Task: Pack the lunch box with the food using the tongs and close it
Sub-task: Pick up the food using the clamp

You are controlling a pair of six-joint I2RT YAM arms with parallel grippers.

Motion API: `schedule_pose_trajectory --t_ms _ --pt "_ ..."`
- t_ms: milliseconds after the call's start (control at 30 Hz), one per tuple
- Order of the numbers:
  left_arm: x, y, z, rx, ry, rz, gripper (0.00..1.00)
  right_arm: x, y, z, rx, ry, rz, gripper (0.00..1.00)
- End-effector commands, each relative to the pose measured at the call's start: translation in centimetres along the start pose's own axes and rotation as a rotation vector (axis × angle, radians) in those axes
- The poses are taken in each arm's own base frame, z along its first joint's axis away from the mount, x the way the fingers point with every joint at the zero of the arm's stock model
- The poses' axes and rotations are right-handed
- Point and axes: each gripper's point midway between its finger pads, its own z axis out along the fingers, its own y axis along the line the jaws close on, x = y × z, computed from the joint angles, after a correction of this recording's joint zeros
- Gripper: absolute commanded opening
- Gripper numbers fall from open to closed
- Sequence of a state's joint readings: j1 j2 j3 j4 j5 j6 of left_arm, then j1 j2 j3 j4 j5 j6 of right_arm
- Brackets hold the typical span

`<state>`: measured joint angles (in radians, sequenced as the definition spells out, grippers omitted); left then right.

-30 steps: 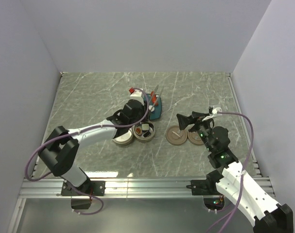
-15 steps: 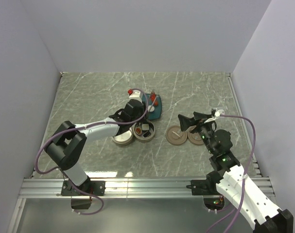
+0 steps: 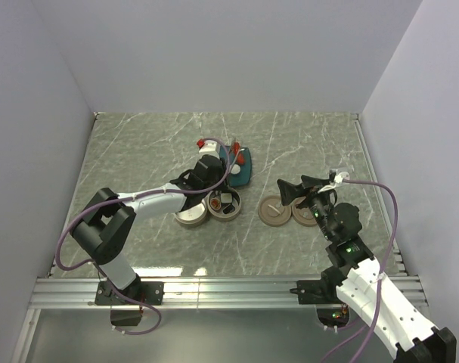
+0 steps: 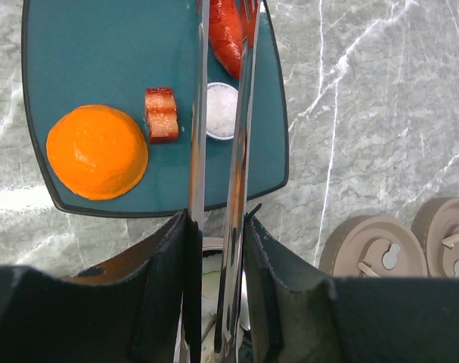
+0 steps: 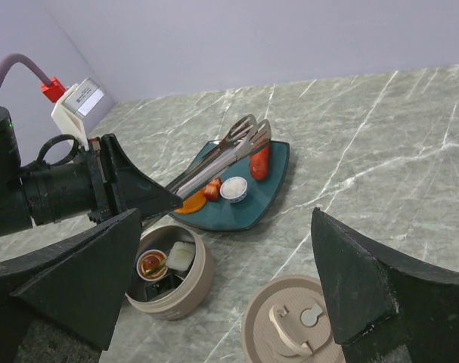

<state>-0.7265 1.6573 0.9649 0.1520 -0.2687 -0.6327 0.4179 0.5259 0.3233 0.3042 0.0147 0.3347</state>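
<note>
My left gripper is shut on the silver tongs, which reach out over the teal plate. Their tips stand on either side of a red sausage; I cannot tell whether they pinch it. On the plate also lie an orange ball, a small red piece and a small white cup. Two round tins sit in front of the plate, the right one holding several food pieces. My right gripper hangs open above the two brown lids.
White walls close in the marble table on the left, back and right. A metal rail runs along the near edge by the arm bases. The left arm's cable loops beside its base.
The left arm has drawn in and the tongs have dropped lower over the plate. The right gripper has shifted only slightly and stays open.
</note>
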Motion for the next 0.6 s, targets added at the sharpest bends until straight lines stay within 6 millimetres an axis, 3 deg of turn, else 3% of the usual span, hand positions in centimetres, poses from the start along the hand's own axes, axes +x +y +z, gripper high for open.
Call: schedule_pose_trajectory --t_ms 0,233,567 --pt "-2.0 -0.6 -0.4 0.01 -0.06 -0.031 0.39 -0.7 0.1 -0.1 -0.006 -0.028 -0.011 0.99" --pt "-0.5 -0.9 1.1 0.013 0.008 -0.021 0.41 -0.8 0.1 -0.3 -0.01 -0.03 -0.011 0.99" --pt "-0.6 -0.5 0.7 -0.01 0.006 -0.018 0.43 -0.8 0.2 -0.3 -0.013 -0.029 -0.009 0.99"
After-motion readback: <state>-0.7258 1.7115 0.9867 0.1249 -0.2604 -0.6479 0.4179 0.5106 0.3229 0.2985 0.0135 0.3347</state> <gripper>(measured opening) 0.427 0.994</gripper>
